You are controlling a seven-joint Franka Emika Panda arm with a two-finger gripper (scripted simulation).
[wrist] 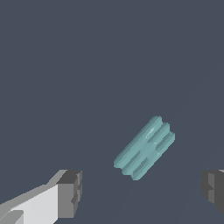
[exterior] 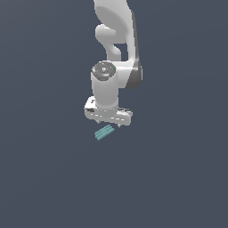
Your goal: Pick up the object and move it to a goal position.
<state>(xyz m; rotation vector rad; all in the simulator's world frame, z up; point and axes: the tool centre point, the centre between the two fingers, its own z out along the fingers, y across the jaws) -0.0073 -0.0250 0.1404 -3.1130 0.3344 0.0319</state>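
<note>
I see the object (exterior: 104, 132) (wrist: 145, 147) as a small teal oblong block, flat, with lengthwise ridges like a few joined bars. It lies flat on the plain dark surface, turned at a diagonal, untouched. No table edge or corner shows in either view, so I cannot place it against them

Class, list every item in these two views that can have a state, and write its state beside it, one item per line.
gripper: open, jaws spread wide, holding nothing.
teal ridged block: not gripped, apart from both fingertips, lying askew to the line between them.
Panda arm: wrist pointing downward, gripper above the block.
</note>
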